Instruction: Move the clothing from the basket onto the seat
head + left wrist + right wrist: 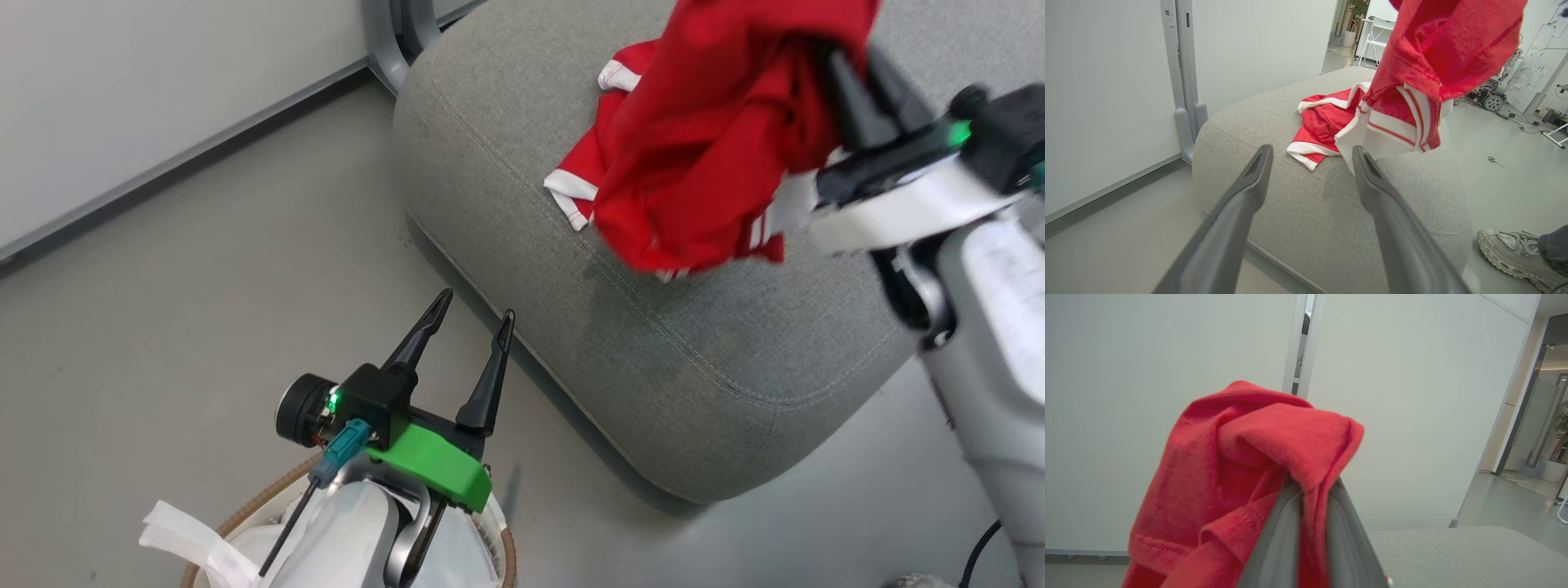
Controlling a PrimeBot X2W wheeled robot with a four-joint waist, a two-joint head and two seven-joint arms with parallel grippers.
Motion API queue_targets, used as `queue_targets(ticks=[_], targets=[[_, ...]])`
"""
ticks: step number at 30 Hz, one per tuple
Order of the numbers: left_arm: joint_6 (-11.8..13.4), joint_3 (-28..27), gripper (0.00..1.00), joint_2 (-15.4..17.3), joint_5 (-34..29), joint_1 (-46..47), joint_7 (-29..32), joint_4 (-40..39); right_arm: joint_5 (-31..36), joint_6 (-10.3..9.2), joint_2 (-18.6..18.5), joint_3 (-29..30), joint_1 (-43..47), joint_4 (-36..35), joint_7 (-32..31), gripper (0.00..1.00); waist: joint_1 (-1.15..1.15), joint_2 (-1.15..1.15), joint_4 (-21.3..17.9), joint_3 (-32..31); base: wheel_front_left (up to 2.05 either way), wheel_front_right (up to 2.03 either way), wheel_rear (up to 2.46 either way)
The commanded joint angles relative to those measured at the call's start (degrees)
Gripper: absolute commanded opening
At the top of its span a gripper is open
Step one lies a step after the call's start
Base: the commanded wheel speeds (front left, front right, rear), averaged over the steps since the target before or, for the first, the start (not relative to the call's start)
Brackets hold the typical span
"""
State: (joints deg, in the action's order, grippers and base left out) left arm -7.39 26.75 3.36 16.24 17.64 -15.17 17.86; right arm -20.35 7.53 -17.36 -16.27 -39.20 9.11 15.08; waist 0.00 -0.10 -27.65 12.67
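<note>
Closest in, the left tool [476, 304] hangs spread and empty just above the basket [245, 510]. To its right, one red garment [584, 167] lies on the seat [653, 367]. Further right, the right tool [849, 51] is pinching the second garment [702, 147], which dangles below its tips over the cushion. This looks like the drop: next, lower a little and spread the fingers so the cloth lands fully on the seat.
</note>
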Motion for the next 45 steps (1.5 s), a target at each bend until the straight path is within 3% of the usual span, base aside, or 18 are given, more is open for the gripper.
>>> queue_targets(ticks=[1, 7, 13, 18, 25, 26, 27, 28, 29, 39, 45], targets=[[-0.1, 0.1, 1.0, 0.9, -0.6, 1.4, 0.0, 0.2, 0.0, -0.08, -0.5, 1.8, -2.0, 0.0, 0.1, 0.0, 0.0, 0.1, -0.4, 4.7, 0.0, 0.0, 0.0], [-0.1, 1.1, 1.0, 2.0, -1.2, 3.6, 0.0, 0.8, 3.2, -0.07, -4.6, 9.3, -9.4, 3.6, 0.1, 0.0, 0.0, 0.1, 3.5, 9.8, 0.0, 0.0, 0.0], [-0.1, 2.2, 1.0, 3.0, -1.4, 6.7, 0.0, 0.8, 7.9, -0.08, -5.2, 14.2, -12.9, 11.9, 0.1, 0.0, 0.0, 0.1, 8.2, 15.6, 0.0, 0.0, 0.0], [-0.1, 2.3, 1.0, 3.3, -1.8, 9.1, 0.0, 0.2, 11.0, -0.08, -3.2, 20.6, -13.1, 18.8, 0.1, 0.0, 0.0, 0.1, 11.8, 20.0, 0.0, 0.0, 0.0], [-0.1, 2.1, 1.0, 3.1, -2.1, 10.4, 0.0, -0.8, 13.5, -0.08, 0.1, 24.0, -9.0, 27.5, 0.1, 0.0, 0.0, 0.1, 14.4, 22.9, 0.0, 0.0, 0.0], [-0.1, 2.1, 1.0, 3.0, -2.1, 10.4, 0.0, -0.7, 13.4, -0.08, 0.4, 24.3, -8.5, 28.5, 0.1, 0.08, 0.0, 0.1, 14.5, 23.0, 0.0, 0.0, 0.0], [-0.1, 2.0, 1.0, 2.8, -2.0, 10.5, 0.0, -0.7, 13.6, -0.08, 0.9, 24.2, -7.6, 30.1, 0.1, 0.37, 0.0, 0.1, 14.6, 22.8, 0.0, 0.0, 0.0], [-0.1, 2.0, 1.0, 2.6, -1.9, 10.6, 0.0, -0.6, 13.4, -0.08, 1.3, 23.9, -7.0, 31.1, 0.0, 0.5, 0.0, 0.1, 14.6, 22.6, 0.0, 0.0, 0.0], [-0.1, 1.8, 1.0, 2.4, -1.7, 10.4, 0.0, -0.6, 13.0, -0.08, 1.6, 24.0, -6.6, 31.8, 0.0, 1.0, 0.0, 0.1, 14.6, 22.1, 0.0, 0.0, 0.0], [-0.1, -3.4, 1.0, 1.4, -2.5, 5.8, 0.0, 0.2, 11.0, -0.08, 3.6, 23.3, 2.9, 22.8, 0.1, 1.0, 0.0, 0.1, 13.4, 12.6, 0.0, 0.0, 0.0], [0.4, -10.4, 1.0, 0.3, -3.8, 1.0, 0.0, -0.7, 8.2, -0.08, 5.0, 17.6, 9.7, 15.6, 0.1, 1.0, 0.0, 0.1, 14.8, 6.4, 0.0, 0.0, 0.0]])
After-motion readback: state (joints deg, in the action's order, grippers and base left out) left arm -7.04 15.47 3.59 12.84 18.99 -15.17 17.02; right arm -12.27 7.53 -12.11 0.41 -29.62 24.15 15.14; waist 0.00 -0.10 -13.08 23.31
